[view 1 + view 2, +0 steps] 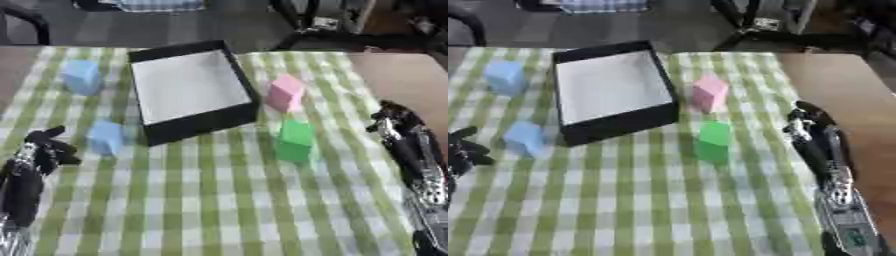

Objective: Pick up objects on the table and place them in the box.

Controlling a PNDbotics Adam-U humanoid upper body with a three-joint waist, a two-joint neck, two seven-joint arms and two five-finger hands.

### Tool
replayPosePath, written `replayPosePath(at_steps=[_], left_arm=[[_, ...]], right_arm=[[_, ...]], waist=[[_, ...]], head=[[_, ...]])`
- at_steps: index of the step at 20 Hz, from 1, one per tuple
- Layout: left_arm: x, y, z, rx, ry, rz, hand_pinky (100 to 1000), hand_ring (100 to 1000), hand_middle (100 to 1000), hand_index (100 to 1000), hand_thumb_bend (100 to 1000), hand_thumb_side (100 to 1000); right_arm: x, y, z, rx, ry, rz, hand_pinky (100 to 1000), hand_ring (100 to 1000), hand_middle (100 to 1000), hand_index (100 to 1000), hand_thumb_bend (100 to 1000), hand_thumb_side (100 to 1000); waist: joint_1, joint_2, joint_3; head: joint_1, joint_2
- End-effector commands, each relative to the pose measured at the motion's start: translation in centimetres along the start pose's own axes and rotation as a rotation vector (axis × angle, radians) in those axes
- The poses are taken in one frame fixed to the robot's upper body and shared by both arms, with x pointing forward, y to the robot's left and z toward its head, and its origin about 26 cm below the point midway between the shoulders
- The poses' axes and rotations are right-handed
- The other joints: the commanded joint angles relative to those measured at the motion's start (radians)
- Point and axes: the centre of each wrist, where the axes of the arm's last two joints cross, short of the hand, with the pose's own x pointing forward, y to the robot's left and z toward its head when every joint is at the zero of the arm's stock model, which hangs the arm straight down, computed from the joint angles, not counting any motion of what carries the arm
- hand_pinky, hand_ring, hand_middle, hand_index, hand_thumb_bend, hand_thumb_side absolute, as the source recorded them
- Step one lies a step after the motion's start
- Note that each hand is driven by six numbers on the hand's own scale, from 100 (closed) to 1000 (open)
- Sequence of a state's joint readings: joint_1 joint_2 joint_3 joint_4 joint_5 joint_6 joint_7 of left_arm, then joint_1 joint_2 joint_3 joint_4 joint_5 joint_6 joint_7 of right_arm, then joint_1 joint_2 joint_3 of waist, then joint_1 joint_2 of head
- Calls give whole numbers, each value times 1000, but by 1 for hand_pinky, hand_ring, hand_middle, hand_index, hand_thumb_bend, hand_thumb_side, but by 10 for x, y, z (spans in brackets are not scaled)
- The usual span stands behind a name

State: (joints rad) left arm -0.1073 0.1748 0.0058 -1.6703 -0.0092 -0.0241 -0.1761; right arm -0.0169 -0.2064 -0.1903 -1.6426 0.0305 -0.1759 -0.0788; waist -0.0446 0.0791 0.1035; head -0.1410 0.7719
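Observation:
A black box with a pale bare floor stands at the middle back of the checked cloth. A pink block sits just right of it and a green block stands in front of the pink one. Two light blue blocks lie left of the box, one far and one near. My left hand hovers at the left edge, fingers relaxed and holding nothing, a short way left of the near blue block. My right hand sits at the right edge, right of the green block, fingers loosely bent and empty.
A green and white checked cloth covers the table, with bare brown tabletop to the right of it. Dark chair and stand legs show beyond the far edge.

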Motion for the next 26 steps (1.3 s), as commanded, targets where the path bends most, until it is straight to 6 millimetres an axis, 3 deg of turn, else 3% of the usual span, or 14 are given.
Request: replayPosePath(at_steps=[1,8,11,15,20,21,23,26], left_arm=[[7,4,-4,4,-27,-18,690,519,531,852,115,1000],[16,14,-10,14,-55,-54,691,520,532,853,108,1000],[40,42,-27,13,-116,-184,703,537,555,864,100,982],[90,98,-62,-32,-181,-552,723,574,596,878,119,909],[91,114,-72,-49,-180,-646,723,574,596,878,119,909],[91,115,-73,-50,-180,-649,813,770,791,964,398,776],[94,119,-80,-83,-143,-697,827,800,818,967,482,751],[105,130,-95,-153,-35,-826,837,822,834,961,561,698]], right_arm=[[5,-4,-4,2,-21,14,829,557,603,804,100,537],[4,-3,-4,4,-19,14,829,557,604,804,100,538],[4,-5,-3,4,-16,20,829,557,604,804,100,538],[2,-8,-1,2,-6,32,829,557,603,804,100,540],[1,-8,-1,1,-4,34,829,557,603,804,100,540],[1,-8,-1,2,-3,35,829,557,603,804,100,541],[-1,-10,2,32,8,56,829,556,603,804,100,541],[-1,-10,2,59,8,65,829,556,603,804,100,541]], waist=[[10,-25,0],[9,-27,-2],[13,-30,-6],[27,-37,-13],[28,-38,-14],[29,-39,-15],[54,-56,-37],[63,-58,-66]], head=[[-1,-2],[1,-2],[3,-2],[2,-2],[1,-2],[1,-2],[18,-2],[37,-2]])
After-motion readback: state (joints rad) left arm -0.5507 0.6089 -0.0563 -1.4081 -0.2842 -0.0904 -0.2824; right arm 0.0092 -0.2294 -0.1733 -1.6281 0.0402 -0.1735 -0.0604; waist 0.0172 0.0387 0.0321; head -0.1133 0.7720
